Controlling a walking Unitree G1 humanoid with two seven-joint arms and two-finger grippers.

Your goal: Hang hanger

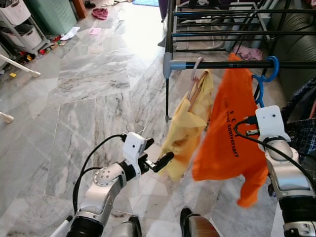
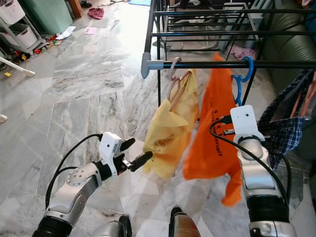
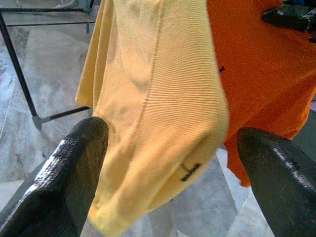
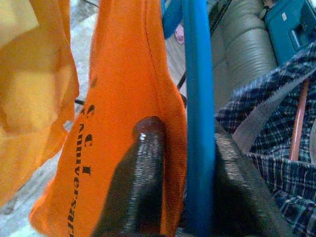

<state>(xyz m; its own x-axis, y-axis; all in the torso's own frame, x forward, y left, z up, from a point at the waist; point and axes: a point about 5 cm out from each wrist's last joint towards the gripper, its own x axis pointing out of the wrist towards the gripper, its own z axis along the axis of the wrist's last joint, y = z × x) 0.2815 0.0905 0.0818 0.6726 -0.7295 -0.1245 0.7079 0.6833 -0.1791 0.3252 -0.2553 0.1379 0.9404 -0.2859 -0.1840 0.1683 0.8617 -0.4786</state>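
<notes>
Right tool clamped on a blue hanger hooked over the drying-rack rail.

The right tool [image 4: 182, 182] has its fingers closed around the blue hanger [image 4: 198, 98], which carries an orange shirt [image 1: 229, 128] and hooks over the rack rail [image 1: 222, 64]. The left tool [image 3: 163, 163], fingers spread apart, sits just short of a yellow garment [image 1: 187, 128] hanging on a pink hanger [image 1: 196, 79] beside the orange shirt, above the marble floor [image 1: 89, 98].

The orange shirt [image 1: 229, 133] hides most of its blue hanger [image 1: 264, 74]. The right gripper's fingertips [image 4: 148, 143] disappear behind its own body. The shirt's printed lettering is too blurred to read fully.
</notes>
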